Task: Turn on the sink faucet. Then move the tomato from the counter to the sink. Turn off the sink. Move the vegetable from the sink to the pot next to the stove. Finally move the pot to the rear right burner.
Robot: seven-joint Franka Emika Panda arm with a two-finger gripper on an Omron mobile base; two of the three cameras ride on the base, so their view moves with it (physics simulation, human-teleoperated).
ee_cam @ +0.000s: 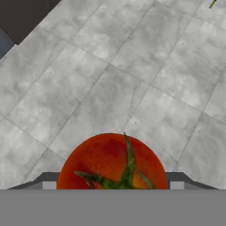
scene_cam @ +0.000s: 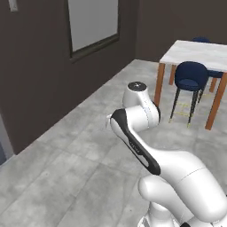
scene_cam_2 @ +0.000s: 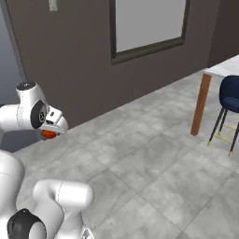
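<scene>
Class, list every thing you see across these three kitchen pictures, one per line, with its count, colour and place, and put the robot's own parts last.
round red tomato with green stem: one, red, held in the claw above the floor
white-topped table with orange-brown wooden legs: one, far right
dark blue padded stool: one clearly seen, at the table's near side
dark-framed pale wall panel: one, on the dark wall
grey tiled floor: throughout
small pale wall plate: one, high on the wall
white robot arm with dark joints: one, lower foreground
claw: one, closed around the tomato
</scene>
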